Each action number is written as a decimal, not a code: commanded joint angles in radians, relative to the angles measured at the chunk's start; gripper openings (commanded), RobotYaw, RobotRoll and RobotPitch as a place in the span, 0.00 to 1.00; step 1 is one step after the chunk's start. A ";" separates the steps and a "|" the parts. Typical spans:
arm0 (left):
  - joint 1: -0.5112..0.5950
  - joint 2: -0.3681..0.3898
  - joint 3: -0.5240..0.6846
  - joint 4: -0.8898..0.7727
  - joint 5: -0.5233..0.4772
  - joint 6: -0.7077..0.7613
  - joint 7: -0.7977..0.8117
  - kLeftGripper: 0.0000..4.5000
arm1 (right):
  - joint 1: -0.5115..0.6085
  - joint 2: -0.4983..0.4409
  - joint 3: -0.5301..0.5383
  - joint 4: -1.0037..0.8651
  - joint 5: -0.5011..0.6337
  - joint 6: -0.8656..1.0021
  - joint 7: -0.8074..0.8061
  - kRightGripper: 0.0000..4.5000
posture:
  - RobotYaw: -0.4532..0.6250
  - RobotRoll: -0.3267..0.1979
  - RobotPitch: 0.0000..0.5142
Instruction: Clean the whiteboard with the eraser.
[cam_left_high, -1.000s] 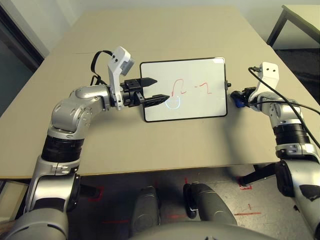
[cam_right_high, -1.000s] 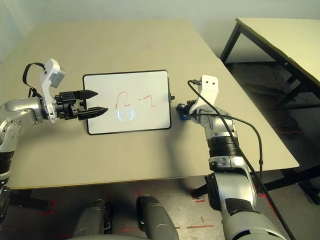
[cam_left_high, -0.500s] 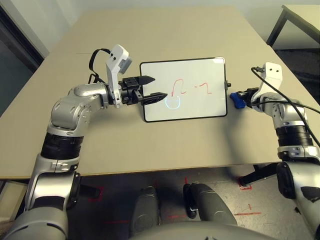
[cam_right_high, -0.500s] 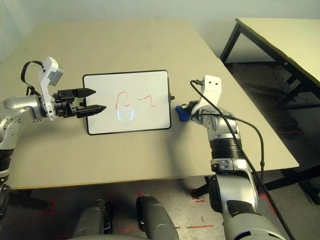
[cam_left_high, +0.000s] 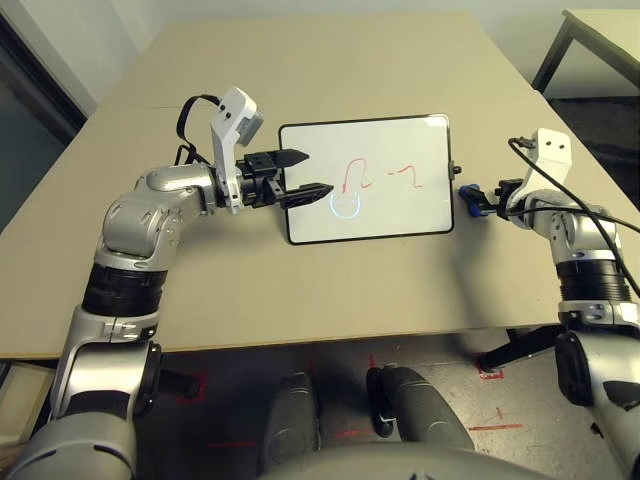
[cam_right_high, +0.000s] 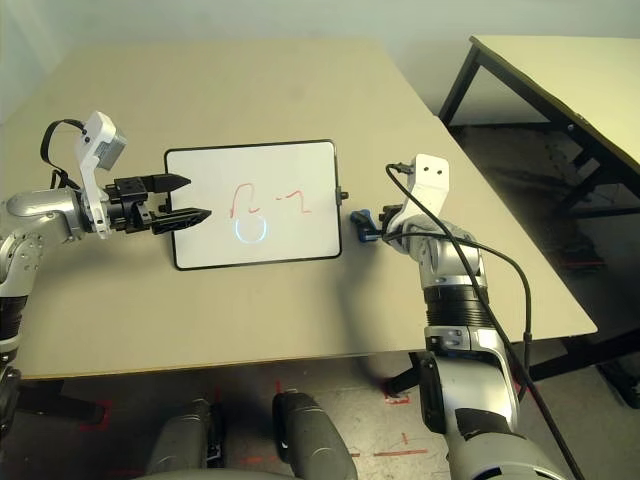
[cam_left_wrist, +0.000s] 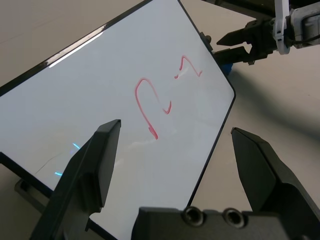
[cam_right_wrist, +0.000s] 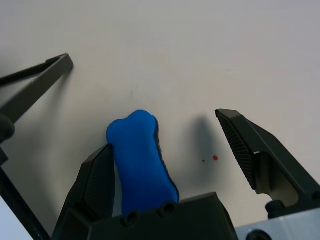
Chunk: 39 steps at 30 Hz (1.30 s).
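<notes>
The whiteboard (cam_left_high: 400, 215), white in a thin black frame with rounded corners, is seen propped up on the table (cam_left_high: 300, 290), marked with red scribbles. Just off its side knob, the blue eraser (cam_right_wrist: 140, 160), waisted and dark-edged, is seen on the tabletop, well clear of the writing.

The whiteboard (cam_left_high: 400, 215) has a white surface, a black frame and thin red line markings (cam_left_wrist: 145, 107); a pale blue ring of glare (cam_right_high: 251, 229) shows on the surface. The eraser (cam_right_wrist: 140, 165) is plain bright blue with a dark strip along one edge. The counter (cam_left_high: 300, 290) is plain beige. Each pincer is black: left pincer (cam_left_high: 318, 174), right pincer (cam_right_wrist: 167, 135). The arms (cam_left_high: 140, 225) are silver with black bands and white wrist brackets. The floor (cam_right_high: 330, 375) is grey with red line marks.
</notes>
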 joint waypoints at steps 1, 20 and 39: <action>0.007 0.005 -0.004 0.002 0.010 0.001 -0.002 1.00 | 0.014 0.001 0.009 0.023 -0.010 -0.001 0.004 1.00 | 0.34 0.62 0.17; -0.005 -0.005 -0.007 0.001 0.010 0.005 0.013 1.00 | 0.023 0.006 0.031 -0.080 -0.016 0.013 0.007 1.00 | 0.33 0.62 0.18; -0.006 0.003 0.003 -0.023 0.000 0.029 0.026 1.00 | 0.030 0.015 0.046 -0.016 -0.036 -0.026 0.000 0.72 | 0.35 0.62 0.19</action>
